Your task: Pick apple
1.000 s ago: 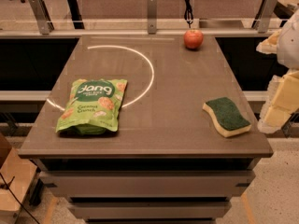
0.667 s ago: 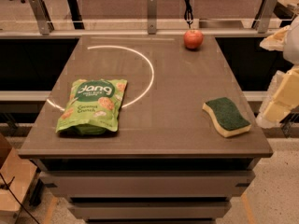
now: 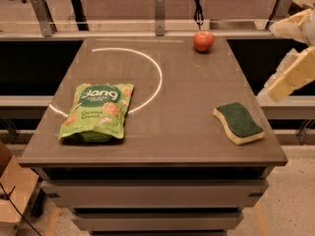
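Note:
The apple (image 3: 203, 41) is small, round and red, and stands at the far edge of the table, right of centre. My gripper (image 3: 271, 62) hangs off the table's right side, above and beyond the green sponge, well to the right of the apple and nearer than it. Its two cream fingers (image 3: 291, 75) stand apart with nothing between them.
A green sponge (image 3: 238, 122) with a yellow base lies near the right front of the brown table (image 3: 162, 146). A green snack bag (image 3: 97, 111) lies at the left front. A white arc is painted on the top. A railing with posts (image 3: 159, 6) runs behind the table.
My gripper has risen at the right edge of the view. The apple, the sponge and the bag have not moved.

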